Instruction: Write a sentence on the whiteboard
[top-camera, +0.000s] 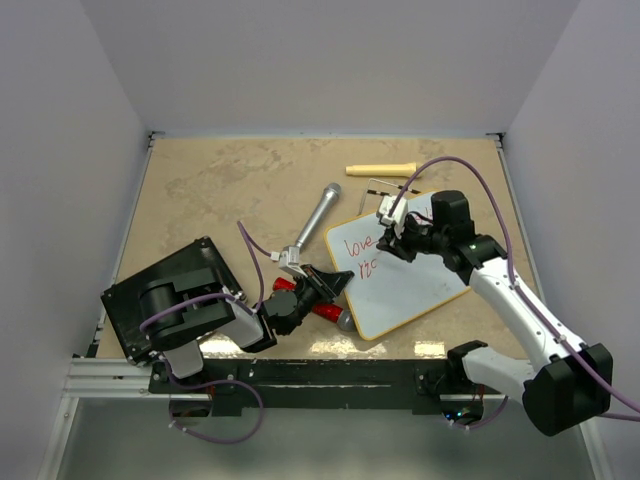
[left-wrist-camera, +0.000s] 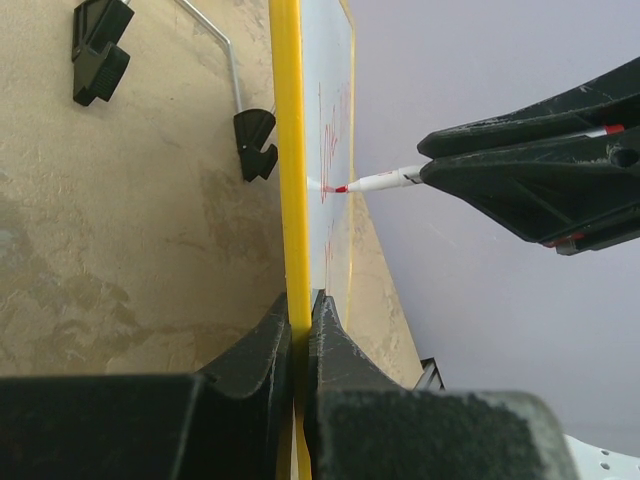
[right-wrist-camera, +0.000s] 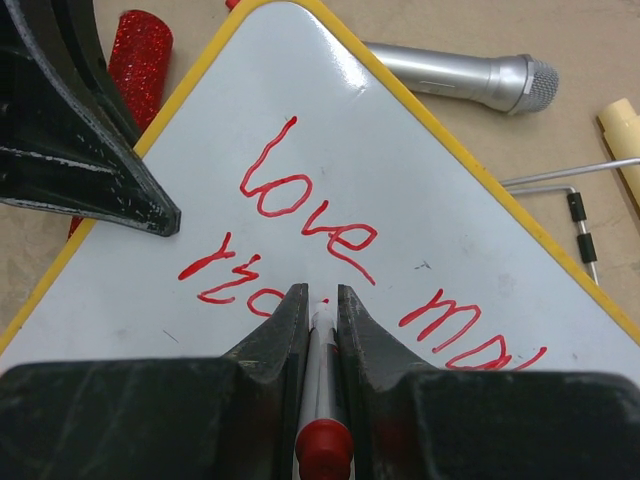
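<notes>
The whiteboard (top-camera: 420, 290) is held up above the tan table (top-camera: 220, 180) in front of the two arms, a bit to the right. Its wire feet (top-camera: 385, 185) poke out at the far edge. The sentence (right-wrist-camera: 310, 215) is in red on the far part of the board. The top line has "love" and the start of a next word. Under it are a few letters that are hard to read.

The left gripper (left-wrist-camera: 303, 305) has its fingers shut tight on the board's left edge, with the yellow-looking frame between them. This is most likely so the board does not move when the pen pushes on it. The right gripper (right-wrist-camera: 320, 292) is above the board with its fingers closed on a marker (right-wrist-camera: 322, 345) that points down. In the left wrist view the red tip touches the white face, so it looks like writing is going on.

A silver microphone (top-camera: 318, 222) lies just off the board's far left corner. A red sparkly stick (right-wrist-camera: 140, 50) lies just beside the left edge, under the left gripper. A cream handle (top-camera: 380, 169) lies beyond the far edge, and a black flat box (top-camera: 165, 295) sits well off to the left. None of them is on the white face.

The near right part of the board is bare, so the words seem to have room to go on. The one thing close by is the left gripper's finger, which hangs over the edge near where the lines begin.
</notes>
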